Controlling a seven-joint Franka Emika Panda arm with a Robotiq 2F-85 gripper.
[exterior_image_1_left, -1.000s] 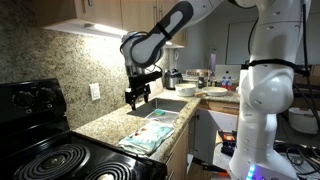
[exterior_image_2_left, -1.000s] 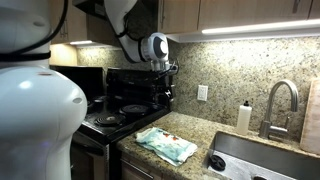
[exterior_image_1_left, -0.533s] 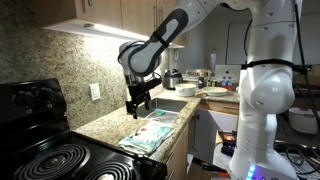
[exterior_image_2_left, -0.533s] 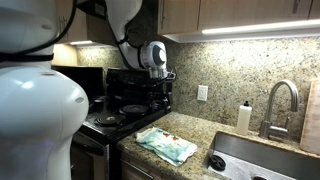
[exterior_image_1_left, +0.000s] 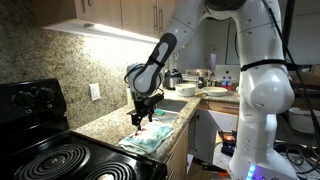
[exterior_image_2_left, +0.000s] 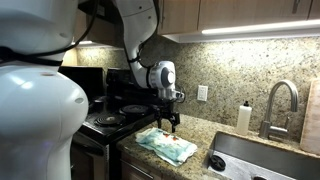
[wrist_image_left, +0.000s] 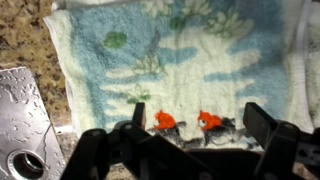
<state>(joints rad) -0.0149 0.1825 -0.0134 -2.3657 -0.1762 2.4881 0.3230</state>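
A light blue and white patterned towel (exterior_image_1_left: 152, 137) lies flat on the granite counter, between the stove and the sink; it also shows in the other exterior view (exterior_image_2_left: 167, 146). In the wrist view the towel (wrist_image_left: 190, 55) fills most of the frame, with green and orange printed figures. My gripper (exterior_image_1_left: 140, 119) hangs just above the towel's far part, seen also in an exterior view (exterior_image_2_left: 172, 122). Its two fingers (wrist_image_left: 200, 125) are spread wide apart with nothing between them.
A black stove (exterior_image_1_left: 45, 150) with coil burners stands beside the towel. A steel sink (exterior_image_2_left: 262, 160) with a faucet (exterior_image_2_left: 280, 100) is on the other side; its corner shows in the wrist view (wrist_image_left: 25, 120). A soap bottle (exterior_image_2_left: 243, 117) stands by the faucet. Dishes (exterior_image_1_left: 186, 91) sit beyond the sink.
My gripper has come down from well above the counter toward the towel and now hangs close over it. The towel has not moved.
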